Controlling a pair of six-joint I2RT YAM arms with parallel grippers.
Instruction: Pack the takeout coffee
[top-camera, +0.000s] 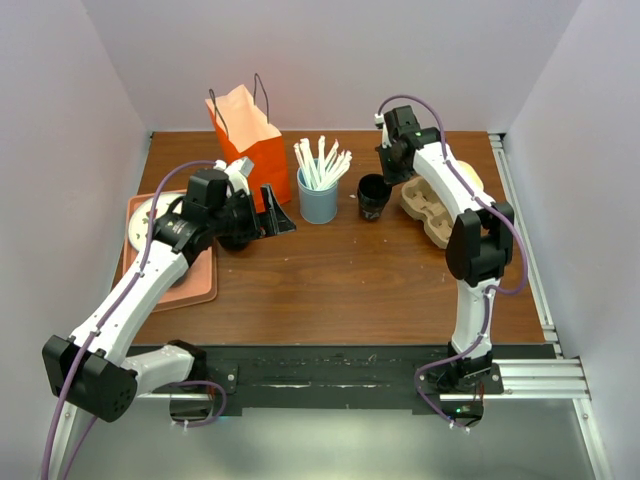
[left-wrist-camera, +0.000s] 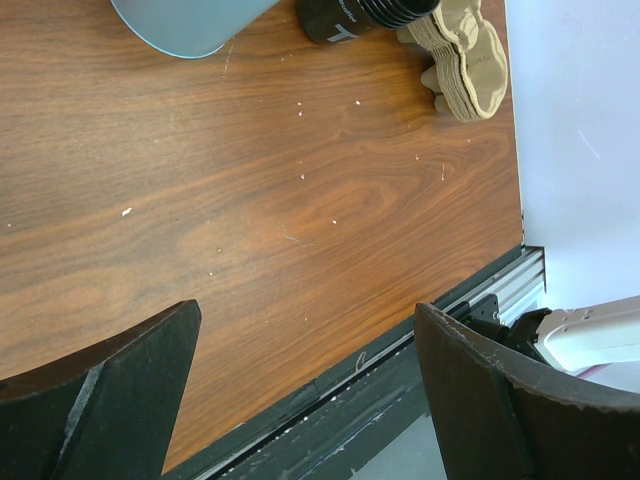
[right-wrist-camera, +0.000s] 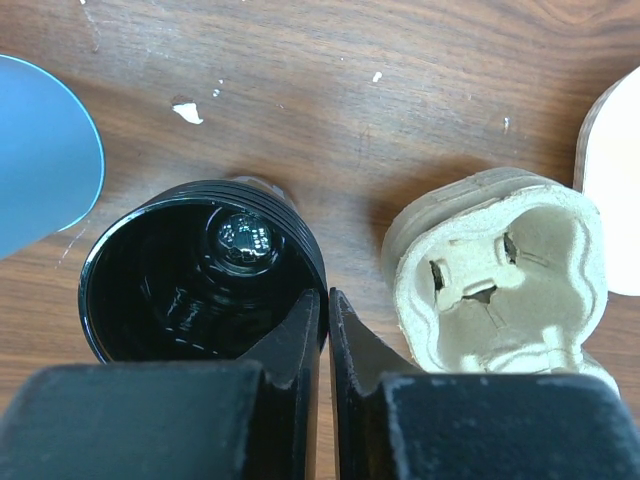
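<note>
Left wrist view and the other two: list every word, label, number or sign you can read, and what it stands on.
No text reads clearly in any view.
Black cup: a white mark on its side, cut off at the picture's edge, unreadable.
Orange bag, blue straw holder, pulp cup carrier: no print visible.

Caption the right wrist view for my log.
Right end effector pinching the rim of a lidless black cup, beside a pulp cup carrier.

The top external camera looks down over the whole table (top-camera: 340, 290) from above and behind the arm bases. The right wrist camera looks straight down at close range, the left wrist camera obliquely from farther off. All three views share the black cup (top-camera: 373, 197) and the pulp carrier (top-camera: 428, 208).
</note>
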